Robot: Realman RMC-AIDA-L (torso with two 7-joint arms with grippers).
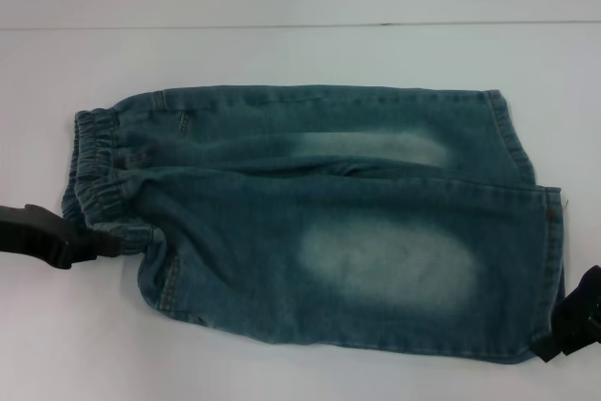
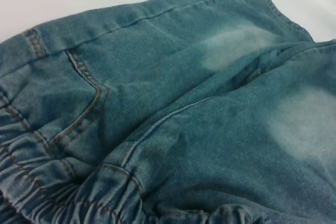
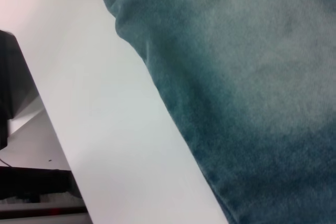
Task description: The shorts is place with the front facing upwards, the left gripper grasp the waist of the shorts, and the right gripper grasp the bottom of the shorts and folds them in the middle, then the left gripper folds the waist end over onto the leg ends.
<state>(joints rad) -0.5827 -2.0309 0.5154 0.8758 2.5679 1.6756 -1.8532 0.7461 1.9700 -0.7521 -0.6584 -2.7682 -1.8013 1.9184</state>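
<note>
At nine o'clock on the washed blue-green denim shorts point(image 1: 310, 223), black left gripper point(image 1: 105, 243) meeting gathered waist point(image 1: 94, 166); at four, right gripper point(image 1: 563, 335) beside hem point(image 1: 549, 269), ready for folding; claw states impossible to tell.

Both end effectors — left point(image 1: 89, 243), right point(image 1: 575, 321) — matte black.

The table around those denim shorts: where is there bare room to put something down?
The white table is bare in a wide strip beyond the shorts, and in the near-left corner in front of the left gripper. It is crowded at the elastic waist, where that gripper sits, and at the near leg hem, by the right gripper.
</note>
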